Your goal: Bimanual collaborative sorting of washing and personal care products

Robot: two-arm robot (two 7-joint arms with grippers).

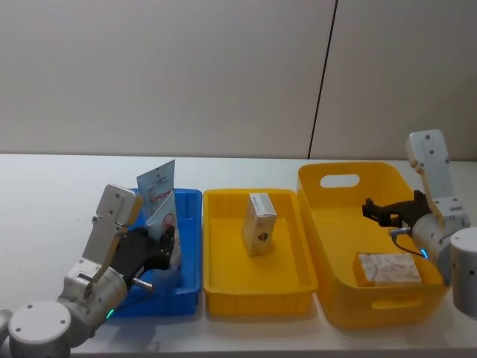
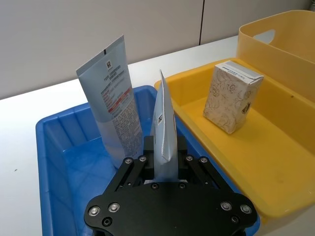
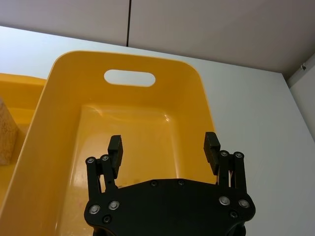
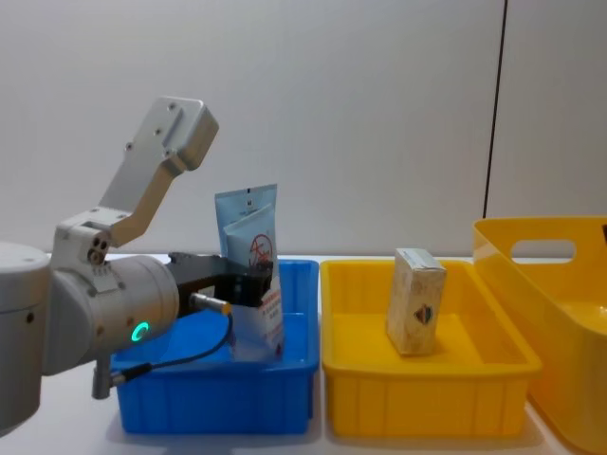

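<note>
My left gripper [image 2: 165,153] sits low in the middle of the left wrist view, its fingers clamped on the middle of the narrow tube [image 2: 164,123], which stands upright and edge-on inside the blue tray [image 2: 54,162]; whether its bottom touches the tray floor I cannot tell. Just beside it, toward the upper left of that frame, the wider tube [image 2: 114,98] with red print stands in the same tray, leaning a little. At the right of the frame a cream box [image 2: 232,97] stands upright in the yellow tray [image 2: 275,162]. In the head view my right gripper [image 1: 370,210] hangs at the right over the yellow basket [image 1: 335,239], fingers spread wide and holding nothing, and a second box [image 1: 389,268] lies flat in the basket's lower right corner. I judge the sorting well along: one tube and one box look placed in their trays, the tube I hold is to be lifted out of the blue tray, and the box in the basket looks to be what is left for my right side to fetch
</note>
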